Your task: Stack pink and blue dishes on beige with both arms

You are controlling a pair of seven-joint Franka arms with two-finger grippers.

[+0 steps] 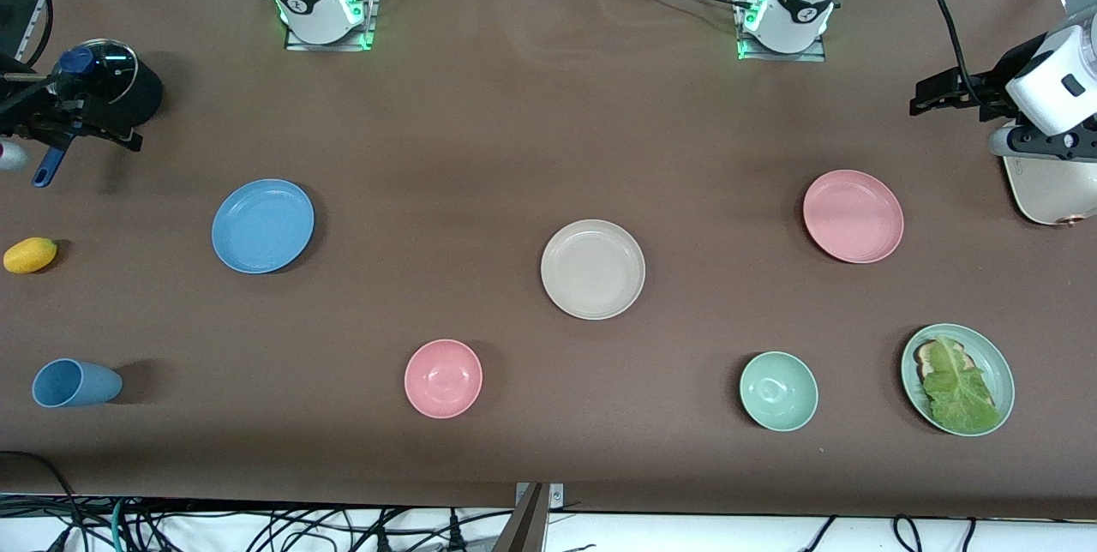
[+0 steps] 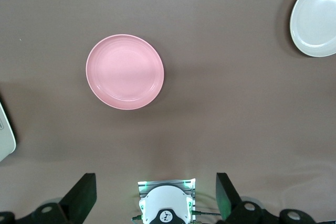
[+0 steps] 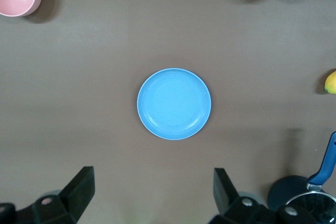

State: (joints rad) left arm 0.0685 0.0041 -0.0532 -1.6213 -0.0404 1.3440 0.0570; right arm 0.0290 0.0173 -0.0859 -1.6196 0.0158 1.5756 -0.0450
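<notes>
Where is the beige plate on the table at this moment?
In the front view, the beige plate lies near the table's middle, between the blue plate and the pink plate, slightly nearer to the camera than both.

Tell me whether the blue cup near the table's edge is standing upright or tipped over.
Standing upright. The sky-blue plastic cup stands upright on the brown table, its open mouth facing up.
</notes>
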